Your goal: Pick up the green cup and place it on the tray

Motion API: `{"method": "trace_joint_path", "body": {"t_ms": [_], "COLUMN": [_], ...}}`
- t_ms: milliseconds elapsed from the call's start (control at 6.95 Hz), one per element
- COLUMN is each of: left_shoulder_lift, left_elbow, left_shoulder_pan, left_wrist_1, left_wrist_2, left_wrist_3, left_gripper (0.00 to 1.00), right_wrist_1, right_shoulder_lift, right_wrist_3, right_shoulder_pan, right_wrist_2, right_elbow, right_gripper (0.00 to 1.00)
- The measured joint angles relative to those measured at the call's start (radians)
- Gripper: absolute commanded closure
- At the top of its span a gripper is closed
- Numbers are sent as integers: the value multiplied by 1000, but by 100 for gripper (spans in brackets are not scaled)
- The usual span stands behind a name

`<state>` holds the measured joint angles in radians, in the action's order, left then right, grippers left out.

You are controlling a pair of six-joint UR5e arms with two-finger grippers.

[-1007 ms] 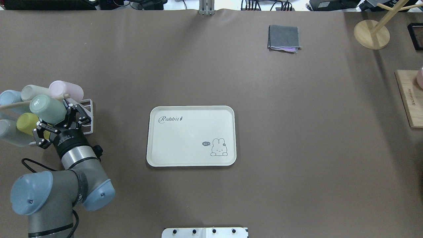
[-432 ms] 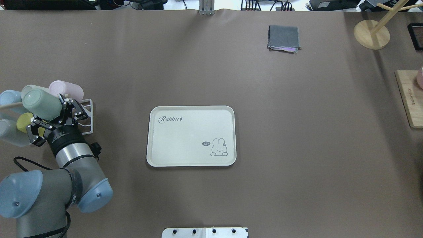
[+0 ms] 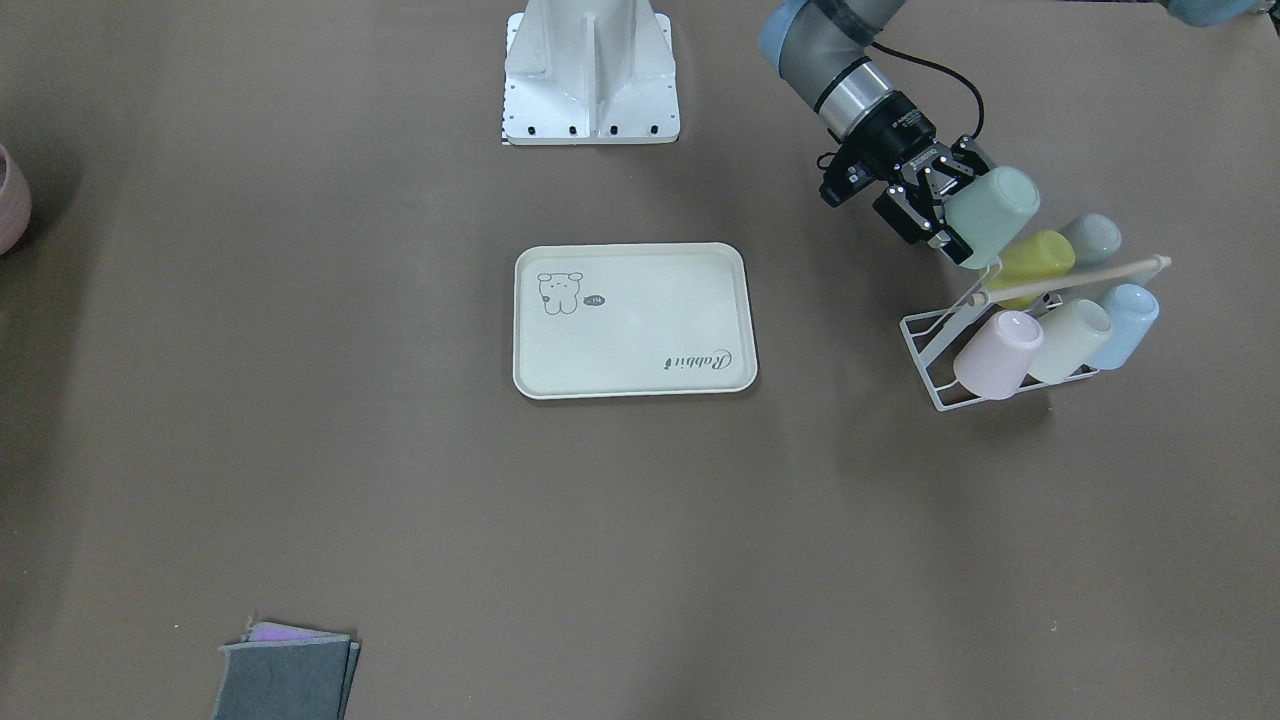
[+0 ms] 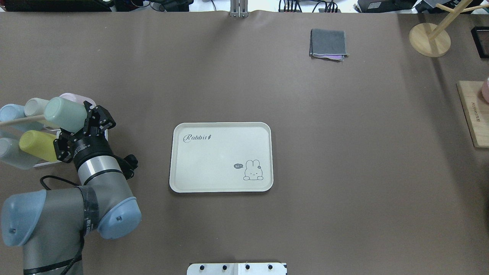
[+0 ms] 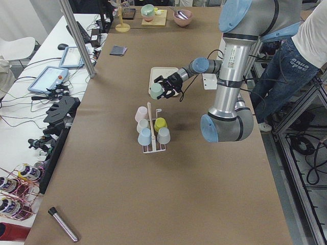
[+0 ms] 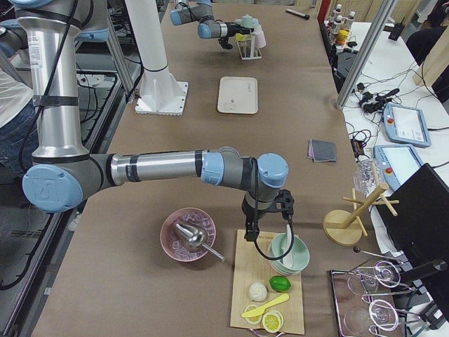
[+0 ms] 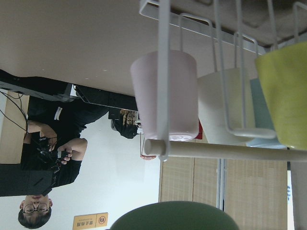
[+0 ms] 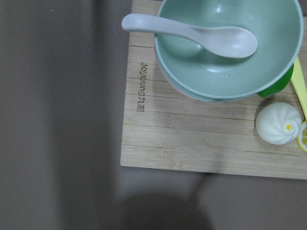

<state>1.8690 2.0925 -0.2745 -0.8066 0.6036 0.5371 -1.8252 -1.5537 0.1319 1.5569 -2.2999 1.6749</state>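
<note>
**Mint-green plastic held in my left claw, beside the rack**

My left claw point(image 4: 83, 124) is clamped on the green cup point(image 4: 65, 109). The cup hangs tilted over the wire rack point(image 3: 938, 404), with its base pointing away from my wrist. I judge the slant comes from the rack. Its other cups lean on angled wires, so a grip along that lean lets mine slide free without knocking the yellow-green cup point(image 3: 1035, 262) just below. The tray point(image 4: 214, 168) lies flat on the brown surface point(image 4: 305, 114), well apart from the rack and toward the middle. Next, I reckon, comes a swing across and a wrist turn, so the cup stands rather than rolls. My right claw point(image 6: 269, 226) hangs far off by a wooden board point(image 8: 192, 139). It is parted wide.
</note>
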Motion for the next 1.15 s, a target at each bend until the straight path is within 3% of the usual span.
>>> {"method": "trace_joint_path", "body": {"t_ms": [288,863,1151], "left_shoulder_lift": [-1,-30,-40], "left_elbow": [-80,-175,-312], "left_shoulder_pan": [-1,-2,1], "left_wrist_1": [-465,-1210,-1643], "left_wrist_2": [62,193,250], "left_wrist_3": [-13,-277,-416], "left_gripper": [23,23,24], "right_wrist_1": [0,1,1], "right_shoulder_lift": [0,1,1], "right_wrist_3": [0,0,0], "right_shoulder_pan": [2,5,4], "right_wrist_2": [0,-1,-1], "right_elbow": [-4,-9,-10], "right_gripper": [0,0,0]}}
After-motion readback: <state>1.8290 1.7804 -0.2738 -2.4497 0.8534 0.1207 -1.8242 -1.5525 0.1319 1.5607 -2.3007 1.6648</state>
